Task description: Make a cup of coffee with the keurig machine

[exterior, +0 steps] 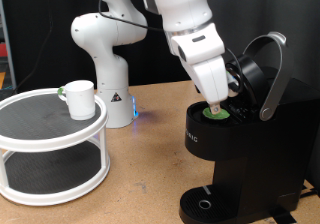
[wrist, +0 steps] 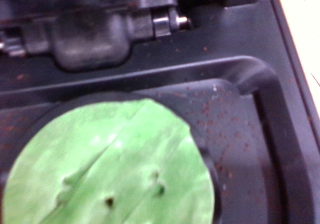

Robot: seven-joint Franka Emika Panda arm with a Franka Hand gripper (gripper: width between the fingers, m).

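Note:
The keurig machine [exterior: 235,154] stands at the exterior view's right, black, with its silver-grey lid handle [exterior: 275,74] raised open. A green-topped pod [exterior: 216,111] sits in the open pod holder. My gripper [exterior: 217,96] points down right above the pod, fingertips at its top. The wrist view shows the pod's green foil lid [wrist: 110,169] at the lower left, with small punctures, inside the machine's black chamber [wrist: 250,114]; my fingers do not show there. The white cup [exterior: 79,98] stands on the top shelf of a round white stand at the exterior view's left, far from the gripper.
The two-tier white stand [exterior: 50,144] with a dark mesh top fills the exterior view's lower left. My white robot base [exterior: 105,64] stands behind it with a blue light. The machine's round drip tray [exterior: 205,201] is bare. The table is brown wood.

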